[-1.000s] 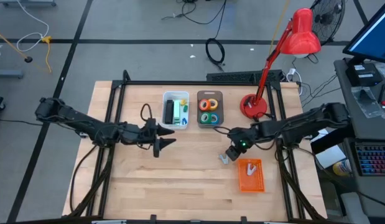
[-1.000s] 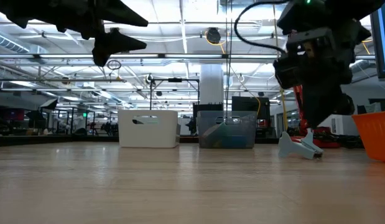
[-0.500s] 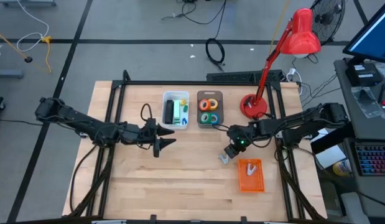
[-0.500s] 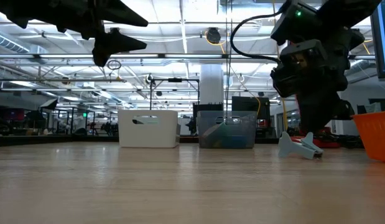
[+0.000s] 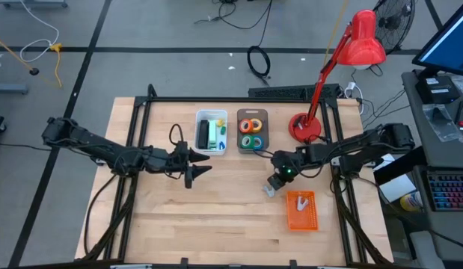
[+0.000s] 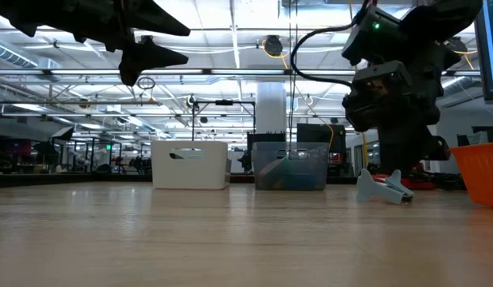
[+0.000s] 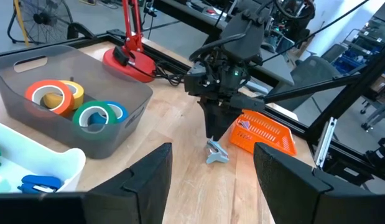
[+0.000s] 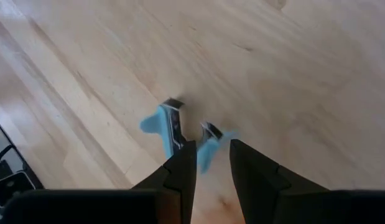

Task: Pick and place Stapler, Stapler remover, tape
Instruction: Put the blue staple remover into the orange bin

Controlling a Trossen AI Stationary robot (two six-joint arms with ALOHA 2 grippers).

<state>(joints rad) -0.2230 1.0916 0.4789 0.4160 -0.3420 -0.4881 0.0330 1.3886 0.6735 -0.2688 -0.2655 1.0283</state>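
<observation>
My right gripper [image 5: 274, 182] hangs fingers slightly parted, gripping nothing, directly over the pale blue claw-shaped staple remover [image 8: 180, 134] lying on the wooden table [image 5: 216, 217], beside the orange mesh basket [image 5: 301, 211]. The tape rolls [image 5: 251, 133] sit in the grey bin [image 7: 114, 132]; the red desk lamp [image 5: 321, 82] stands behind. My left gripper [image 5: 201, 170] waits spread wide before the white bin [image 5: 211, 133]; no legible writing.

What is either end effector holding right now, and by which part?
Nothing. The right end effector hangs open just above the light-blue staple remover on the table; the left end effector waits open, empty.
</observation>
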